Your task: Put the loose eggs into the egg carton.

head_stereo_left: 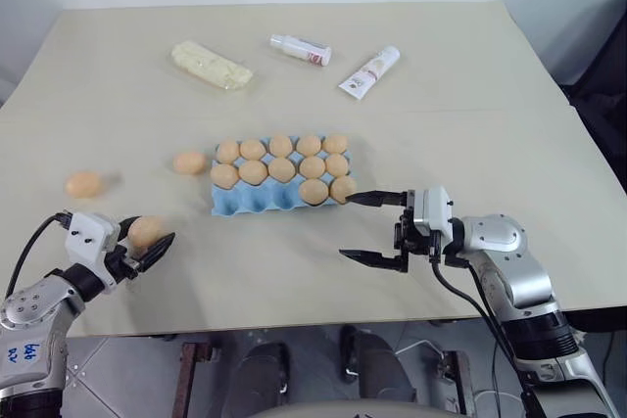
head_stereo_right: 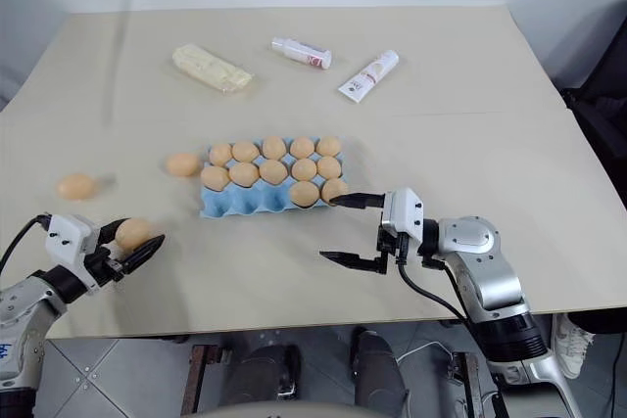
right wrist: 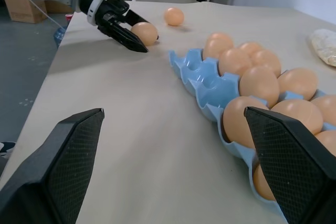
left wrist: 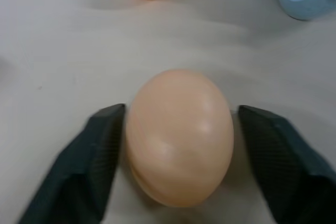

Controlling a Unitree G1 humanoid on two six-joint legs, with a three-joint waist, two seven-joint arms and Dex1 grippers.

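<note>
At the lower left of the head view, nearest to me, my left gripper (head_stereo_left: 147,247) brackets a loose egg (head_stereo_left: 146,231) that rests on the table (head_stereo_left: 470,124); in the wrist view one finger (left wrist: 100,150) touches the shell on one side while a thin gap shows on the other, so I judge the jaws partly closed around it with the grip not yet firm. That egg's long axis runs along my fingers, pointing away from the wrist, so the pads meet its narrow sides. My right gripper (head_stereo_left: 377,229) hangs at lower centre-right with its jaws spread wide and empty, one fingertip just beside the near right corner of the egg carton (head_stereo_left: 245,201). From the egg I am closing on, the carton lies up and to the right, and its near row of cups stands empty except for two eggs at the right end, while the two farther rows are full. Farther off at left, two more loose eggs wait: one (head_stereo_left: 84,183) near the left edge, another (head_stereo_left: 189,162) just beside the carton's left end.
</note>
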